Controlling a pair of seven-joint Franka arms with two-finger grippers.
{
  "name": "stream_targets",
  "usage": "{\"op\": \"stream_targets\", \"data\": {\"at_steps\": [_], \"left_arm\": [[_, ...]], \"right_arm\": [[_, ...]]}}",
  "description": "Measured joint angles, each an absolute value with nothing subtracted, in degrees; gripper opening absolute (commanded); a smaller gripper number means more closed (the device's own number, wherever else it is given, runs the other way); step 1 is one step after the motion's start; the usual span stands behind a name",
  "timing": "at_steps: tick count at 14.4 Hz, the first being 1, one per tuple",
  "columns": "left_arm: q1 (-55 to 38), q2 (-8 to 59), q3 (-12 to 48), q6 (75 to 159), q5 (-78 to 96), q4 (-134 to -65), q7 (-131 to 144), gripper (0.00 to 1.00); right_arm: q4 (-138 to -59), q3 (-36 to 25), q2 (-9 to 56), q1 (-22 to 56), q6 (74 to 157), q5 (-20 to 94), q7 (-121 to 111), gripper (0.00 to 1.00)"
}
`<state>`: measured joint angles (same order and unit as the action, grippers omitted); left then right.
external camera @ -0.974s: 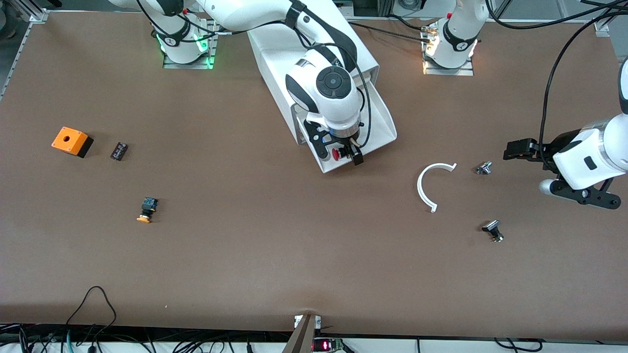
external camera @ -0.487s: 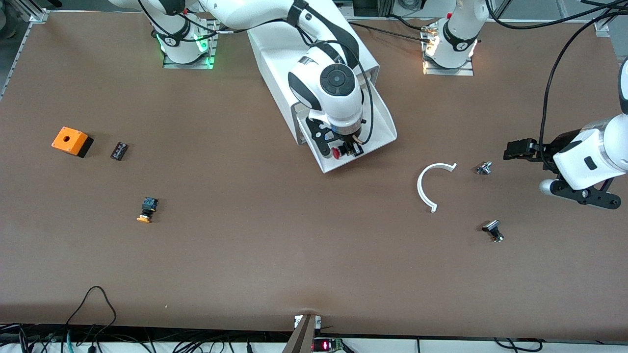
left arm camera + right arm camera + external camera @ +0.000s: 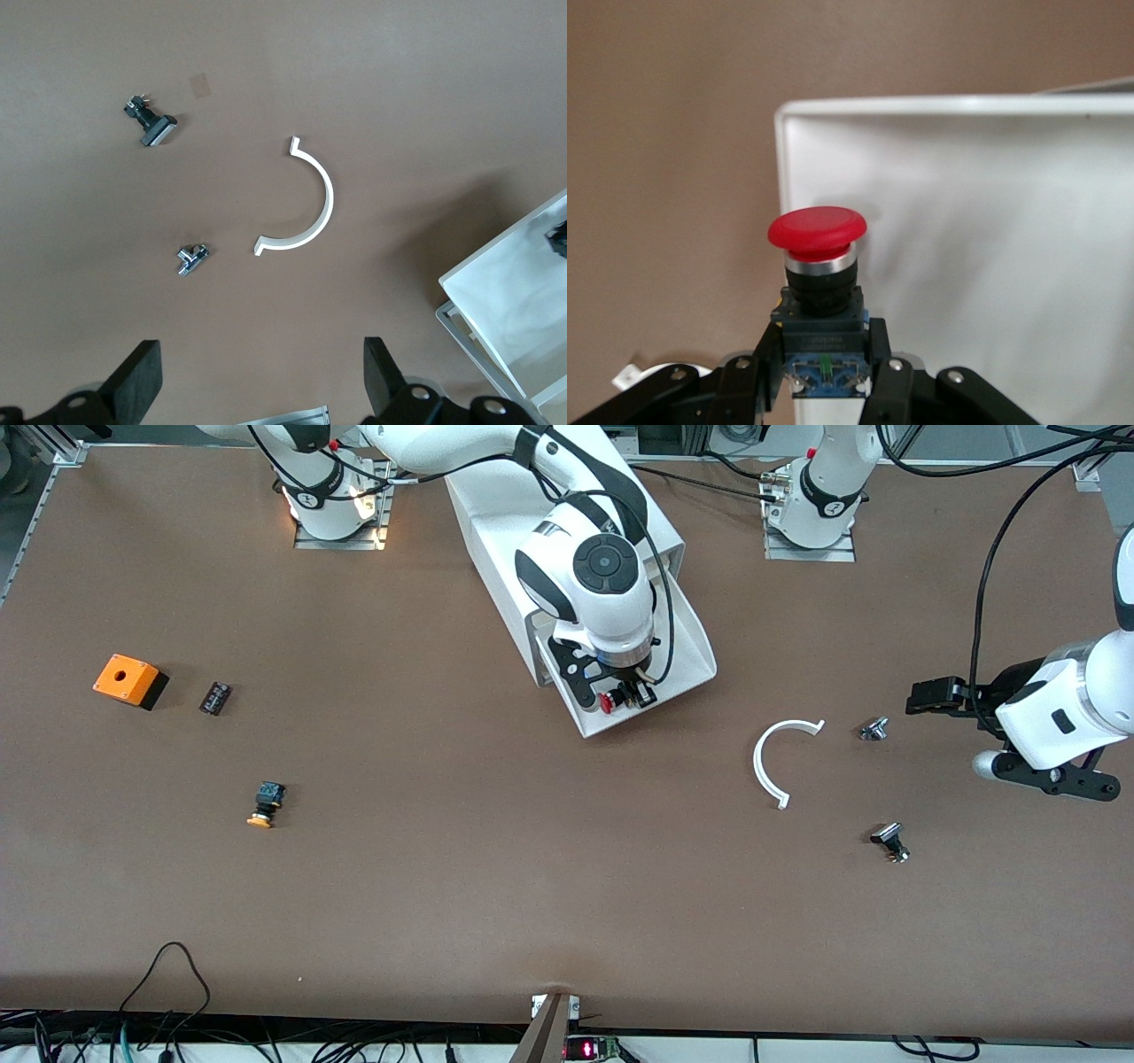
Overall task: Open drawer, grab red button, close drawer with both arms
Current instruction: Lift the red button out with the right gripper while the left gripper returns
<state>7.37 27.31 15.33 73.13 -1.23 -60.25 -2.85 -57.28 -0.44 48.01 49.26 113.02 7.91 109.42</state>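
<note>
Gripping round red-capped button (image 3: 818,232), apparently plastic.

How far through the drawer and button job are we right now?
Done: the drawer stands pulled out of the cabinet. In hand: the right hand is shut on the red button over the drawer's front corner; whether it is lifted clear cannot be told. Left: carry the button out and push the drawer shut. The left hand waits open above the white curved strip.
</note>
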Motion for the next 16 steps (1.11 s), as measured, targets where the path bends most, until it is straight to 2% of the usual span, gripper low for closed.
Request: {"op": "stream_targets", "data": {"at_steps": [7, 10, 16], "left_arm": [[7.16, 27.38, 15.45, 73.04, -1.23, -60.40, -1.64, 1.00], [6.23, 27.67, 16.95, 73.83, -1.23, -62.80, 7.23, 1.00], [1.68, 28.85, 18.92, 88.25, -1.25, -75.06, 22.40, 1.00]], "right_arm": [[-56.21, -0.33, 41.87, 41.52, 103.17, 7.92, 84.90, 0.00], [-57.22, -0.49, 40.01, 37.23, 98.19, 7.91, 71.74, 0.00], [-67.00, -0.84, 35.63, 24.94, 96.77, 7.95, 41.11, 0.00]]}}
